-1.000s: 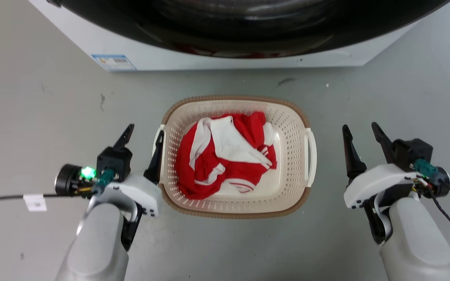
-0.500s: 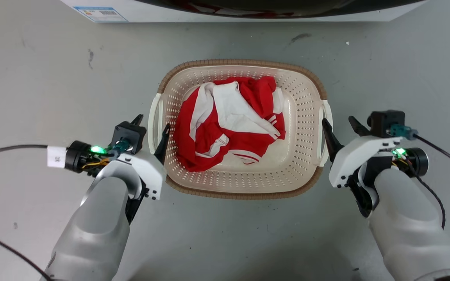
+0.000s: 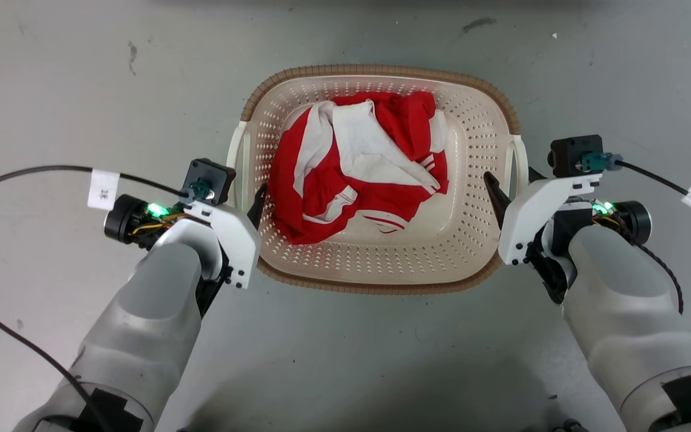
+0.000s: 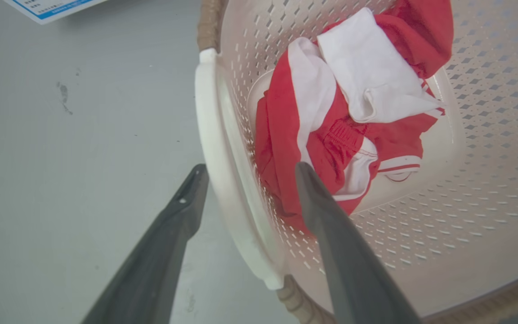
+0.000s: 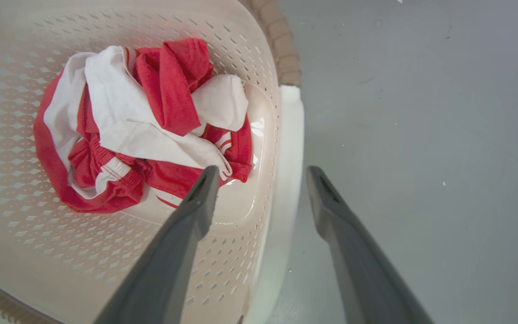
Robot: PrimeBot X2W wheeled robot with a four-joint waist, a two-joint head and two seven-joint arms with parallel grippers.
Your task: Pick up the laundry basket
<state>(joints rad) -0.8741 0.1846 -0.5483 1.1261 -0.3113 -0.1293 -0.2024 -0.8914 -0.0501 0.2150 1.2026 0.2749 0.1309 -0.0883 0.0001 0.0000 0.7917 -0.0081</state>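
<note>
Basket (image 3: pixel 375 70) on floor (image 3: pixel 51 90), flanked by two open grippers, not yet gripped.
Left gripper (image 4: pixel 246 173) and right gripper (image 5: pixel 262 173) spread wide, holding nothing, each straddling a white handle (image 4: pixel 225 193) with one finger inside the wall and one outside. Probably best: sink slightly lower, shut both at mid-handle together, lift level. Cream, perforated walls, brown ribbed rim, red-white clothes (image 3: pixel 357 168) bunched inside.

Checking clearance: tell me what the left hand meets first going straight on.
Likely the white side handle of the laundry basket, straddled by the open left hand; its inner finger may brush the red-and-white garment; depth unclear.
</note>
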